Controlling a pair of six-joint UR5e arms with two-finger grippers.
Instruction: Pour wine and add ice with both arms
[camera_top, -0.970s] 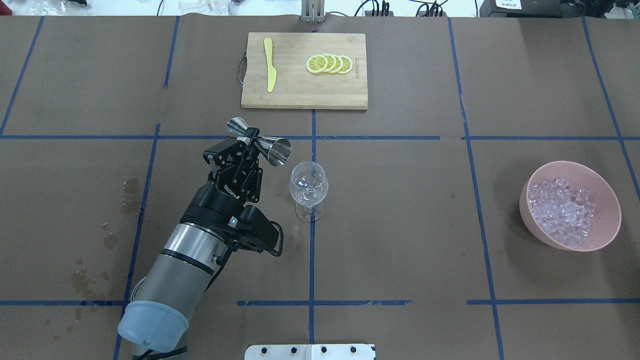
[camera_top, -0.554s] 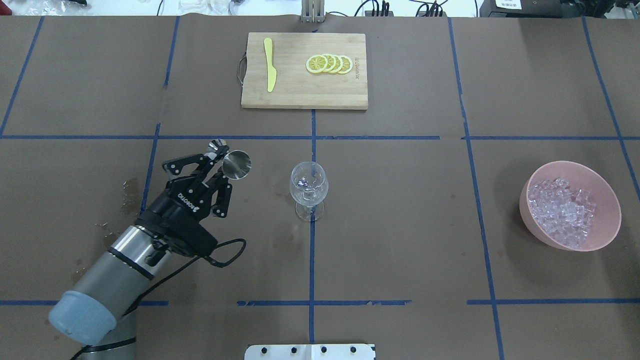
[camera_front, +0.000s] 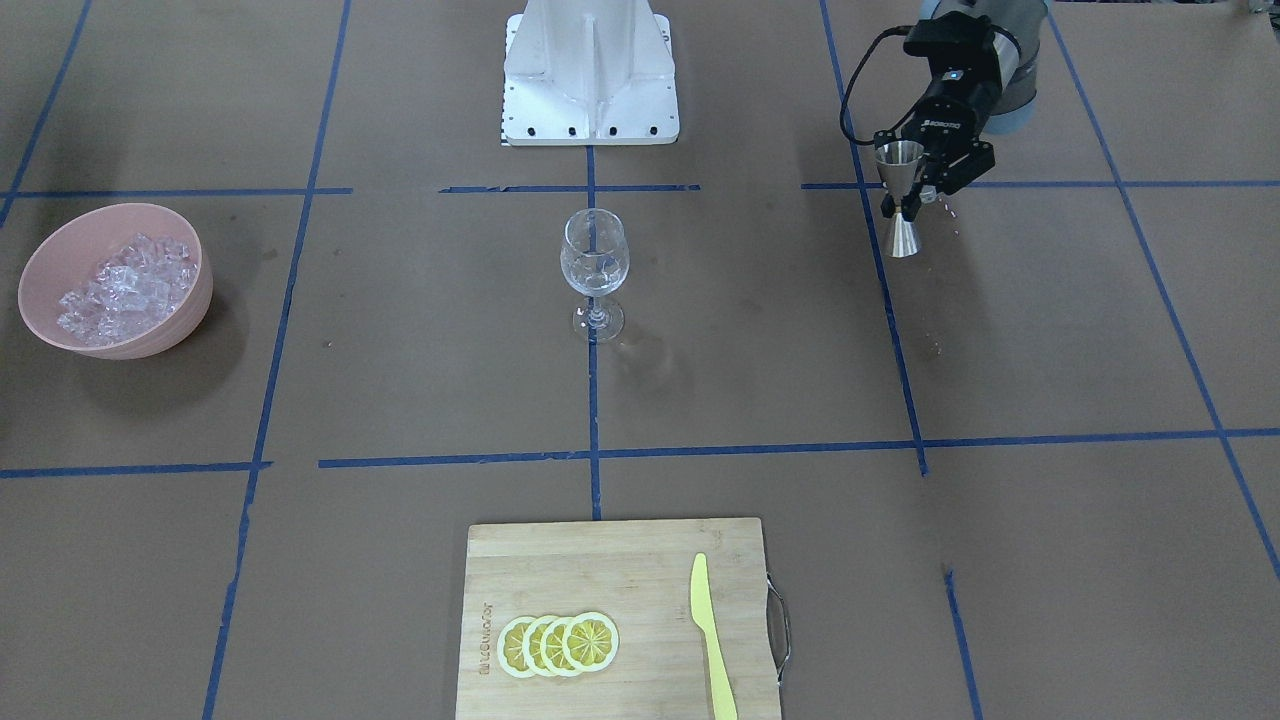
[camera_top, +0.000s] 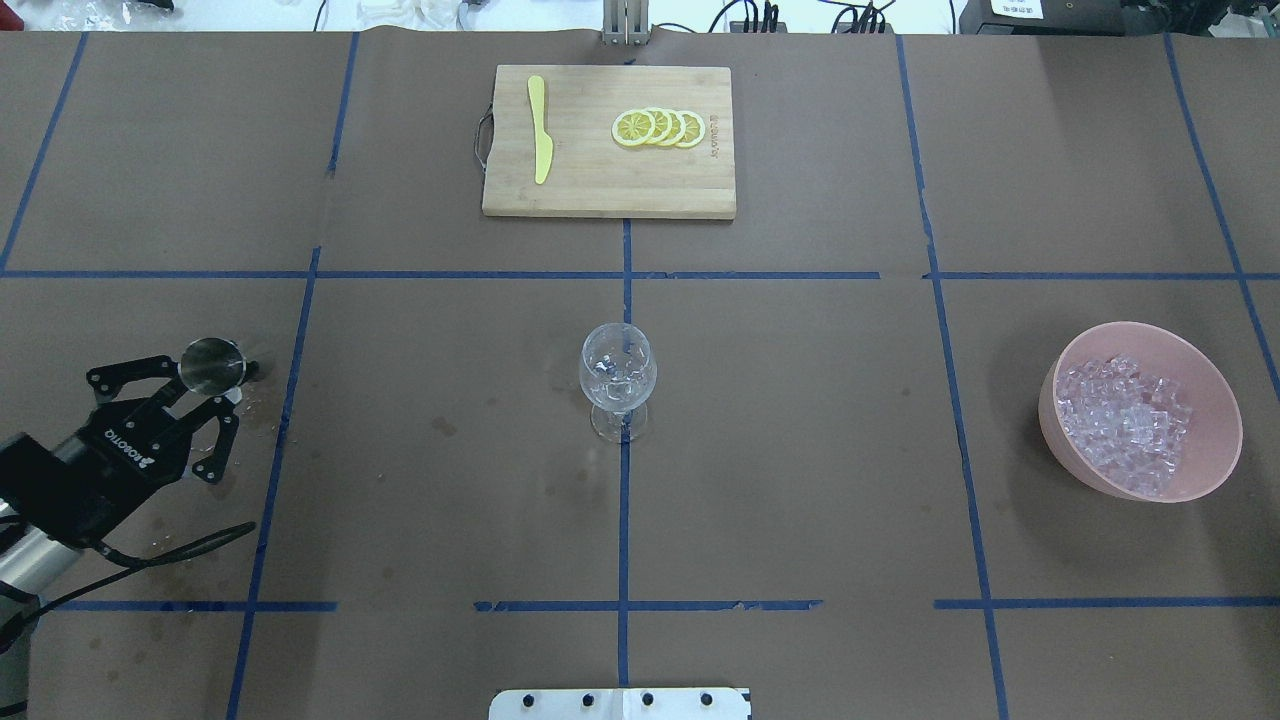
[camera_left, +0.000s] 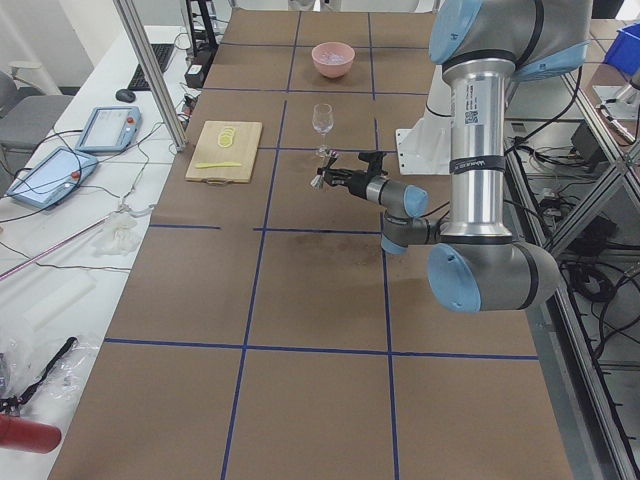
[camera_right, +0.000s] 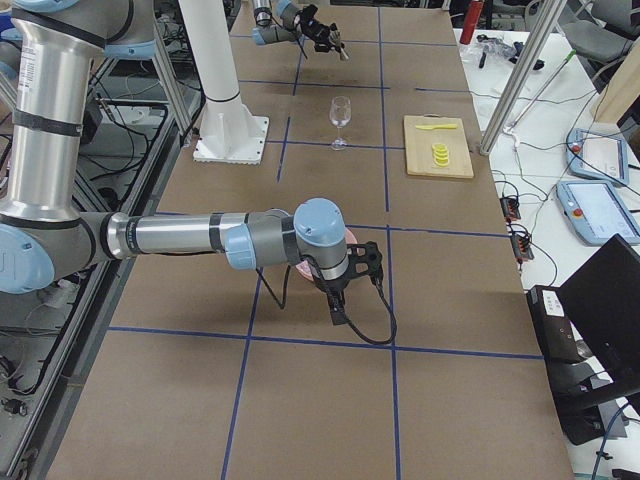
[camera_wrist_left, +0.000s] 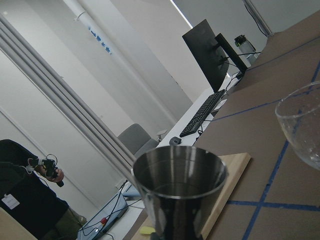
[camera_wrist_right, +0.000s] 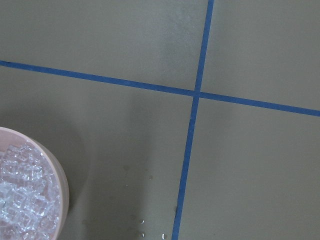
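Observation:
My left gripper (camera_top: 205, 390) is shut on a steel jigger (camera_top: 212, 362), held upright by its waist above the table's left part, well left of the wine glass (camera_top: 618, 380). The front view shows the same gripper (camera_front: 908, 200) and jigger (camera_front: 905, 240). The jigger cup (camera_wrist_left: 180, 190) looks dark and empty inside. The glass (camera_front: 595, 265) stands mid-table; wine in it is too thin to make out. Ice (camera_top: 1125, 420) fills a pink bowl (camera_top: 1230, 420) at the right. My right gripper (camera_right: 342, 285) hangs beside the bowl; it is open. The ice also shows in the right wrist view (camera_wrist_right: 20, 200).
A wooden cutting board (camera_top: 608, 190) at the far middle carries lemon slices (camera_top: 658, 127) and a yellow knife (camera_top: 540, 130). Wet spots (camera_top: 262, 385) mark the paper by the jigger. The white base block (camera_front: 590, 70) stands at the robot's edge.
My left arm has swung left, away from the glass, carrying the jigger. The jigger has turned from tipped over the glass to upright.

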